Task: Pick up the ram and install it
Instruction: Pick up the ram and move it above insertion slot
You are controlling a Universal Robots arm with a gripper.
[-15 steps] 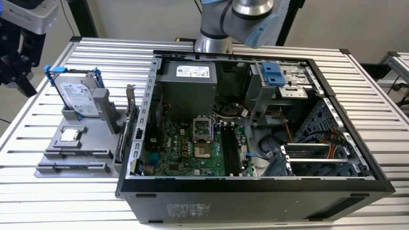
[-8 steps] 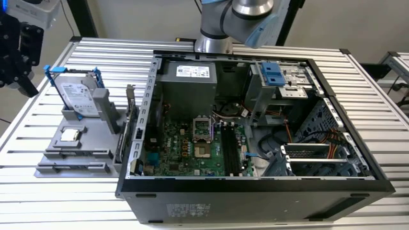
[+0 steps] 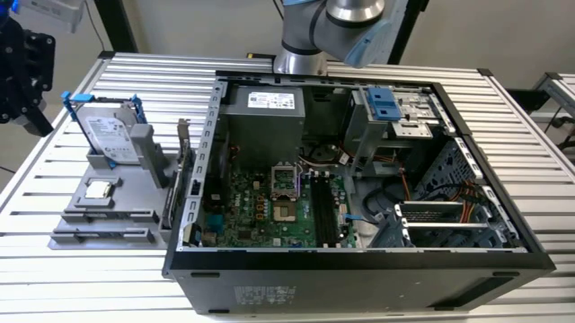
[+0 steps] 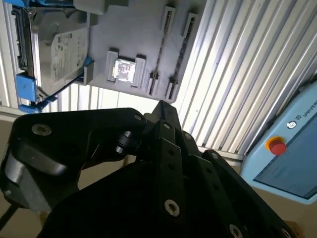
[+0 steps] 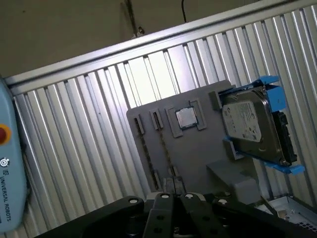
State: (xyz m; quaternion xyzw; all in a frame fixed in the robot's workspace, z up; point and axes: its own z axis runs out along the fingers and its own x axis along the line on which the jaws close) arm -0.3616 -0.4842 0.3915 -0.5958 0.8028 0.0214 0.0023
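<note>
Ok so the gripper (image 5: 183, 213) hangs well above the grey holder (image 5: 198, 153) on the slatted table (image 5: 74, 148), looking down on it. In both wrist views I only get its black linkage, but it's closed.

The ram (image 5: 165, 148) is parked in the holder, standing on edge in a narrow slot just beside the cpu chip (image 5: 185, 117). A second thin strip (image 5: 146, 148) runs parallel, close by.

That's my worry. They're so thin and so near each other that a slightly off descent could, I reckon, nip the wrong one, or land on the slot clips and tilt the stick. The hard drive (image 5: 250, 124) is on the far side of the chip, so less of a risk.

The black slots (image 3: 322, 208) inside the open case (image 3: 359, 259) look crowded by board parts and cables. A skewed grip would probably jam there.
</note>
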